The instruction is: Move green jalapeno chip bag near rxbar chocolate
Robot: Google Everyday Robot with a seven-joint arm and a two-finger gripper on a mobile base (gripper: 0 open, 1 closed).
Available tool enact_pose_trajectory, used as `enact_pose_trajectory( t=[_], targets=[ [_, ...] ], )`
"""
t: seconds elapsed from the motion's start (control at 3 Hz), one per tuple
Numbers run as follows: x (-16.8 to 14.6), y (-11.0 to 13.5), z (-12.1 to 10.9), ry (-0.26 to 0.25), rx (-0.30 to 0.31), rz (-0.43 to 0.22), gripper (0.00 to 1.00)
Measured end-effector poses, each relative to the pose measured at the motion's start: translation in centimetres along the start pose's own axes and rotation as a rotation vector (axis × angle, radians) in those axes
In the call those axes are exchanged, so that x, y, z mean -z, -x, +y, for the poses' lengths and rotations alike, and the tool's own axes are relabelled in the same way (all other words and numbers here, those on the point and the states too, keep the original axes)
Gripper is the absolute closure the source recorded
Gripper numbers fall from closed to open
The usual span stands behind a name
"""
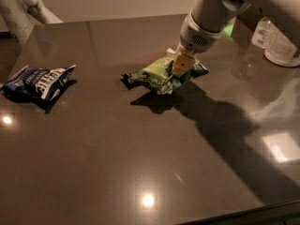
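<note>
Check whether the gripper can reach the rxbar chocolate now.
Probably not: the gripper is letting go of the green jalapeno chip bag, which covers most of the rxbar chocolate; only a dark end shows.

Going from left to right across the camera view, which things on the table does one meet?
The dark-blue chip bag → rxbar chocolate, only its end showing → green jalapeno chip bag → clear containers. The gripper is opening over the green bag, so it has no own place.

The dark table holds a blue chip bag by the left edge, the green jalapeno chip bag toward the back edge, being let go by the gripper — and bottles at the back right corner.
</note>
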State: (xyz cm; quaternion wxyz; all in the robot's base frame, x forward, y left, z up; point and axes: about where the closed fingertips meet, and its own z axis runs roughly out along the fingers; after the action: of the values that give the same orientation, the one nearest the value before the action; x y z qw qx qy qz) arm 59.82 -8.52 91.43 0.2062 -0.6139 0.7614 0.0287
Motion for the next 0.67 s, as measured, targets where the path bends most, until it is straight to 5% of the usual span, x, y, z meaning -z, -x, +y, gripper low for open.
enact_pose_trajectory(
  t=[0.33, 0.67],
  targets=[
    [-0.07, 0.06, 0.06, 0.001, 0.002, 0.0, 0.04],
    [-0.12, 0.11, 0.08, 0.001, 0.003, 0.0, 0.0]
  ],
)
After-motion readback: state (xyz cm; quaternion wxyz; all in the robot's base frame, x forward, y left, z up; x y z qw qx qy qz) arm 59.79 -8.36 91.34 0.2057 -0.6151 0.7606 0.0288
